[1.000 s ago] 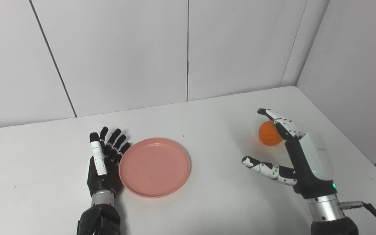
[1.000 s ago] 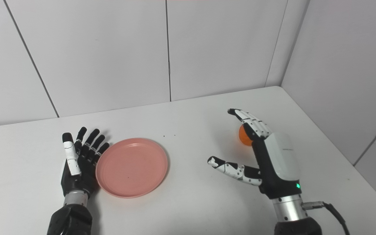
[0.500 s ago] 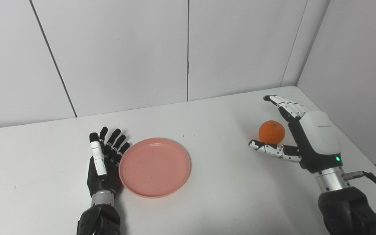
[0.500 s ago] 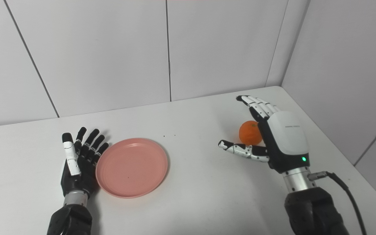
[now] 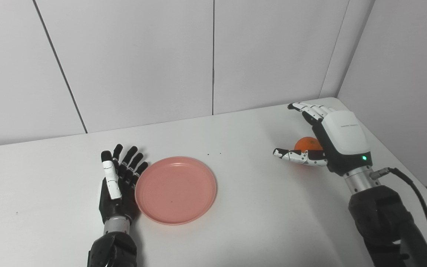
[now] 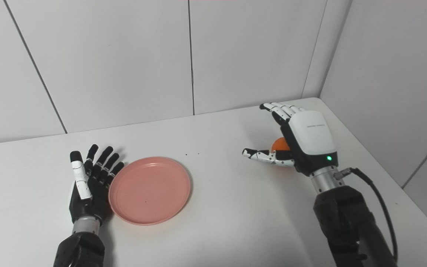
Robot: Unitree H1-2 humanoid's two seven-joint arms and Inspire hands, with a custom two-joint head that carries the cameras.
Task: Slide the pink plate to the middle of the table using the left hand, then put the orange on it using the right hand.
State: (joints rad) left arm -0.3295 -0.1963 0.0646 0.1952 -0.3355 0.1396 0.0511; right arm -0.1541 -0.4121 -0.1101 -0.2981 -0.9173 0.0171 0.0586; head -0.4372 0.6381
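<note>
The pink plate (image 5: 176, 190) lies flat on the white table, left of its middle. My left hand (image 5: 119, 180) rests open on the table, its fingers spread against the plate's left rim. The orange (image 5: 306, 144) sits on the table at the right, mostly hidden behind my right hand (image 5: 323, 133). That hand is open and cupped over the orange, with the thumb (image 5: 297, 156) in front of the fruit and the fingers (image 5: 308, 109) arched above it. I cannot see contact between them.
White wall panels stand behind the table and along its right side. The table's right edge (image 5: 395, 167) runs close to the right arm, and a black cable (image 5: 417, 196) hangs from the right wrist.
My right hand has moved forward and up over the orange, which it now covers much more. The left hand and the plate have not moved.
</note>
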